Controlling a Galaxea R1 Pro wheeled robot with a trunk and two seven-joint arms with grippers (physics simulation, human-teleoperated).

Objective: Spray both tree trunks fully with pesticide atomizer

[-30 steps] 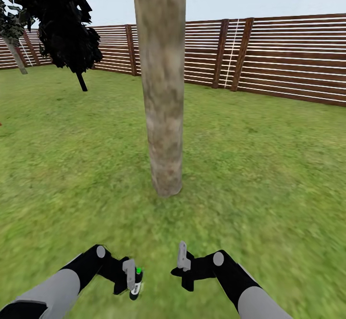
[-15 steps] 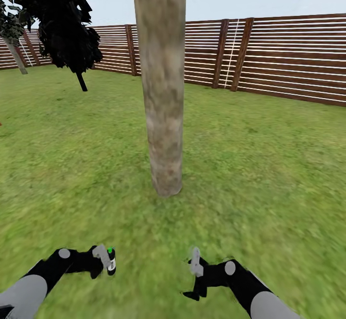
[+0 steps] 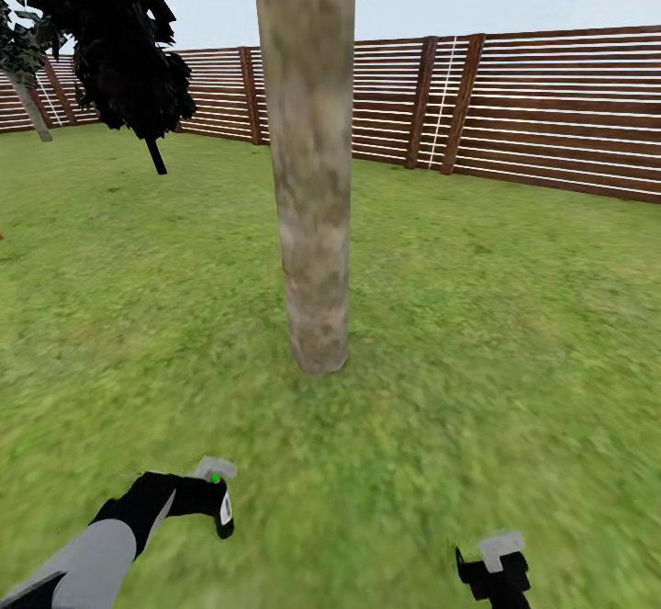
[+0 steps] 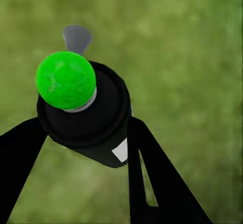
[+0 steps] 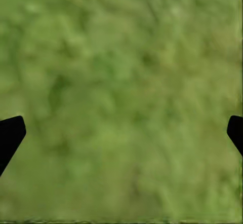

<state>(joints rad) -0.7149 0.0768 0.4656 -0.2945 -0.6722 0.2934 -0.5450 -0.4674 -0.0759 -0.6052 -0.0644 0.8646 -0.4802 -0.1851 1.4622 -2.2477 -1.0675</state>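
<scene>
Left pincer (image 4: 86,148) grips atomizer (image 4: 88,115) | right pincer (image 5: 121,133) wide, half cropped | trunk (image 3: 310,177) top cropped

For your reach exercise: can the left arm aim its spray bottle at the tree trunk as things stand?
Probably yes: the spray bottle sits in the left gripper, with bare lawn between it and the tree trunk.
</scene>
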